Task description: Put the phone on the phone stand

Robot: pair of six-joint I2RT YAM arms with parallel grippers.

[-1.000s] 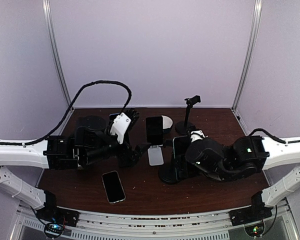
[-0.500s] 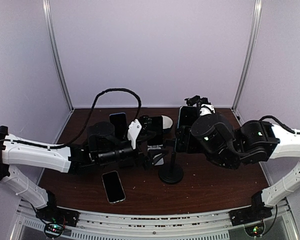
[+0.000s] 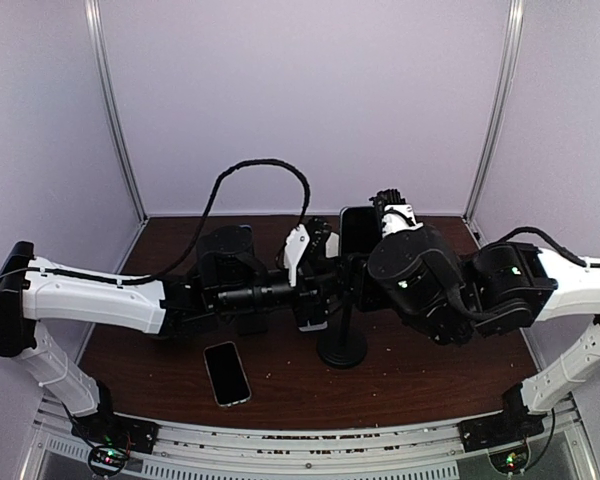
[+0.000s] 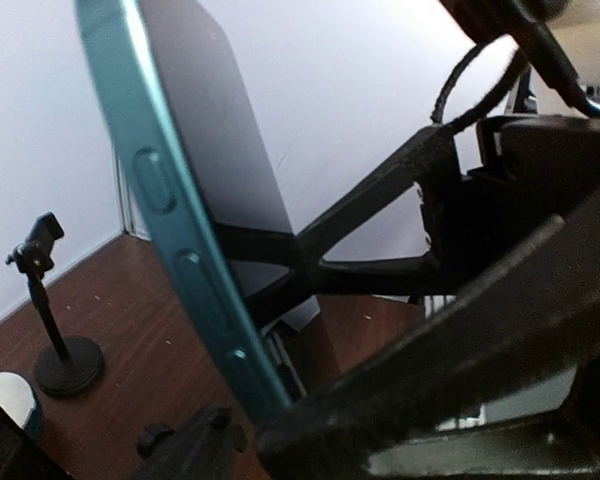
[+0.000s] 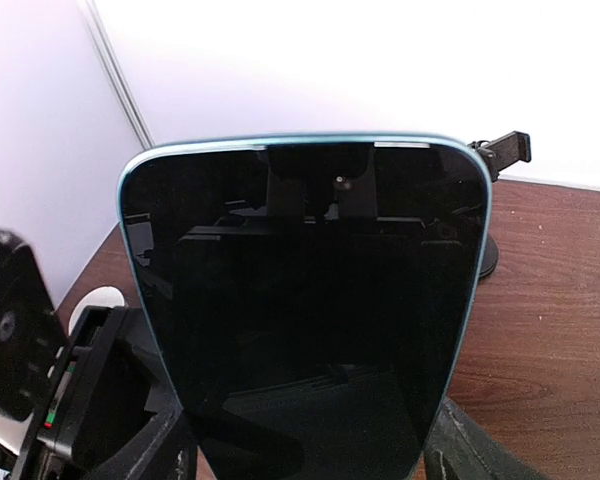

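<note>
top external — phone [image 3: 357,230] higher, left claw [image 3: 328,286] nearer stand [image 3: 342,347]

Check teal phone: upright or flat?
Upright. Teal phone stands on end, short edge up, facing the right wrist camera.

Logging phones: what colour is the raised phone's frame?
Teal; the phone edge shows best in the left wrist view.

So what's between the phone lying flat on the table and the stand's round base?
Nothing, just bare table between flat phone and stand base, per the top view.
</note>
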